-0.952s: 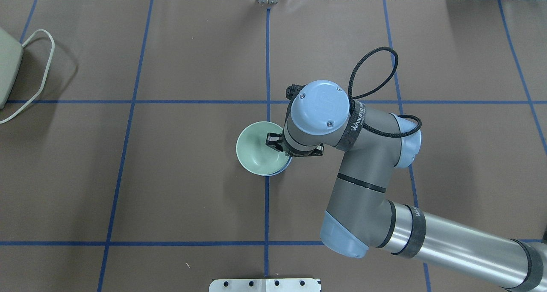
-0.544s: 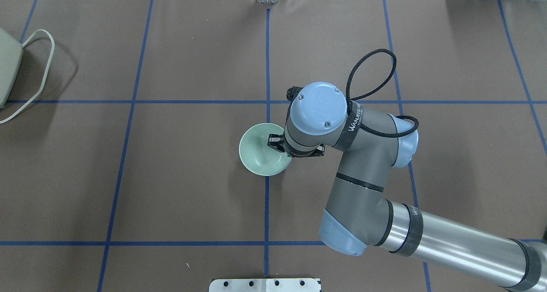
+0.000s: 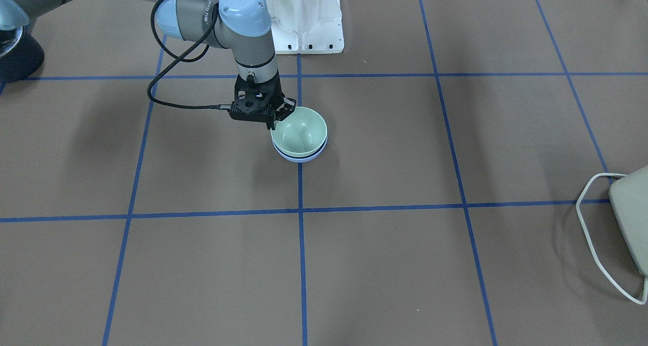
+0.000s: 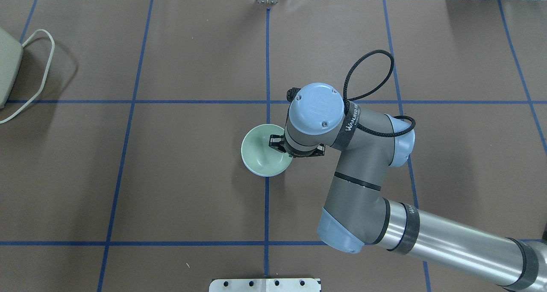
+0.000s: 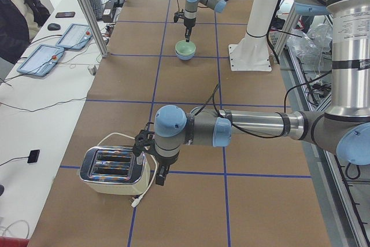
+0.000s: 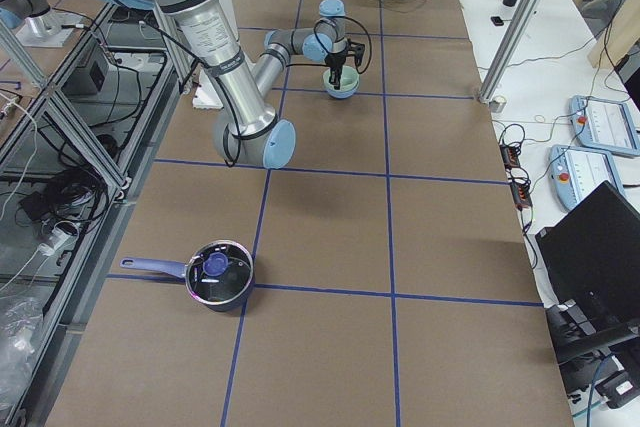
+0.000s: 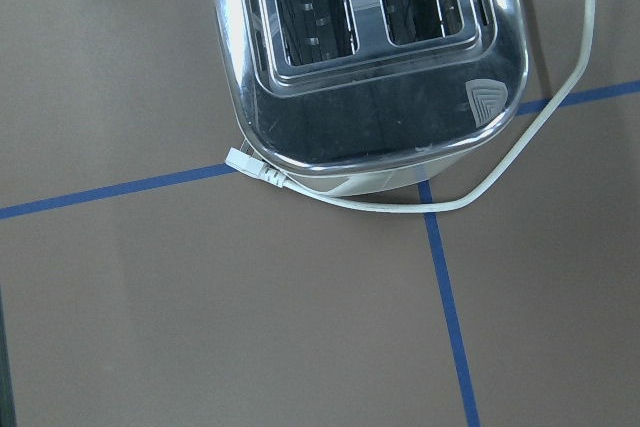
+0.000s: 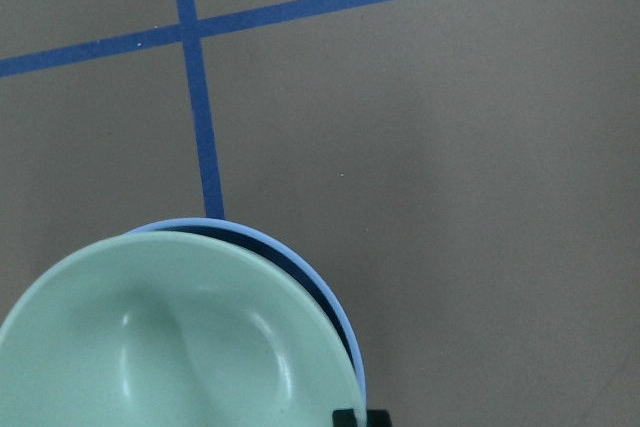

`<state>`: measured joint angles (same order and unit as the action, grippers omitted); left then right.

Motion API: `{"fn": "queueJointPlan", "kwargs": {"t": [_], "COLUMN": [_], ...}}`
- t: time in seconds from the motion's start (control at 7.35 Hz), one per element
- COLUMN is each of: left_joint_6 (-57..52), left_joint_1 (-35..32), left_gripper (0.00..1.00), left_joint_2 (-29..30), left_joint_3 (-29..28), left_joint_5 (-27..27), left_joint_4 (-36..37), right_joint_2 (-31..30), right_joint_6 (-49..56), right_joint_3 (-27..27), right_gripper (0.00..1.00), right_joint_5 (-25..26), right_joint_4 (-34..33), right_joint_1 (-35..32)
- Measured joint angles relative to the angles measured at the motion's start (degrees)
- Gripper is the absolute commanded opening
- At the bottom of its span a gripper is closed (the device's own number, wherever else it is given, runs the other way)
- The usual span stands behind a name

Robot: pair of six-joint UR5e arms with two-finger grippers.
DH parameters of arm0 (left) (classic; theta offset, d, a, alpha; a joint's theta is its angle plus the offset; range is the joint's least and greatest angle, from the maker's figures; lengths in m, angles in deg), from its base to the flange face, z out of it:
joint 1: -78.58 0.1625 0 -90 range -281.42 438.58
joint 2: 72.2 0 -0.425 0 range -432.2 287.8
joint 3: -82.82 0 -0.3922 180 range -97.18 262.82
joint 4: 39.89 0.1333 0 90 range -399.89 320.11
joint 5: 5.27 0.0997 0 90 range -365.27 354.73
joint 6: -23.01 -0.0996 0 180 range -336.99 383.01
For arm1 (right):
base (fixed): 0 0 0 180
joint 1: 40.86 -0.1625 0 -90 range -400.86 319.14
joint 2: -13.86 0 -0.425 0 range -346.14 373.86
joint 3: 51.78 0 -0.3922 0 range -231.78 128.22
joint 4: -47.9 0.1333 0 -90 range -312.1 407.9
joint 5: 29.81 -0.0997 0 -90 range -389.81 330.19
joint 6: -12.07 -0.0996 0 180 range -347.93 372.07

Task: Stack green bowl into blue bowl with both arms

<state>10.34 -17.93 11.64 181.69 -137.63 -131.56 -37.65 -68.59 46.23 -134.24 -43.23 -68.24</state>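
Observation:
The pale green bowl (image 3: 302, 129) sits nested in the periwinkle-blue bowl (image 3: 301, 158) at the table's middle. Only a thin blue rim shows under it. In the right wrist view the green bowl (image 8: 170, 347) lies at the lower left, with the blue bowl's rim (image 8: 300, 257) showing on one side. My right gripper (image 3: 281, 116) is shut on the green bowl's rim on the pot's side, one finger inside (image 4: 276, 141). My left gripper (image 5: 157, 176) shows only in the exterior left view, hanging by the toaster (image 5: 113, 170). I cannot tell whether it is open or shut.
The toaster (image 7: 370, 57) with its white cord lies under the left wrist at the table's left end (image 4: 6, 65). A dark pot with a lid (image 6: 218, 274) stands at the table's right end. The white pedestal base (image 3: 304, 16) stands at the robot's side.
My right gripper has moved the green bowl slightly right and down over the blue bowl. The blue rim that showed beneath it in the overhead view is now covered.

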Motion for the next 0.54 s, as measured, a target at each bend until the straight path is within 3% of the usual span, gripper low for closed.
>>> {"fn": "queueJointPlan", "kwargs": {"t": [0.27,0.41,0.54], "left_joint_6": [0.0,0.0,0.0], "left_joint_1": [0.0,0.0,0.0], "left_gripper": [0.98,0.98,0.98], "left_joint_2": [0.0,0.0,0.0], "left_joint_3": [0.0,-0.1,-0.1], "left_joint_5": [0.0,0.0,0.0], "left_joint_4": [0.0,0.0,0.0], "right_joint_2": [0.1,0.1,0.1], "right_joint_6": [0.1,0.2,0.2], "right_joint_3": [-0.8,-1.1,-1.3], "right_gripper": [0.05,0.57,0.94], "right_joint_5": [-0.1,-0.1,-0.1], "right_joint_4": [1.6,2.7,3.3], "right_joint_1": [0.1,0.1,0.1]}}
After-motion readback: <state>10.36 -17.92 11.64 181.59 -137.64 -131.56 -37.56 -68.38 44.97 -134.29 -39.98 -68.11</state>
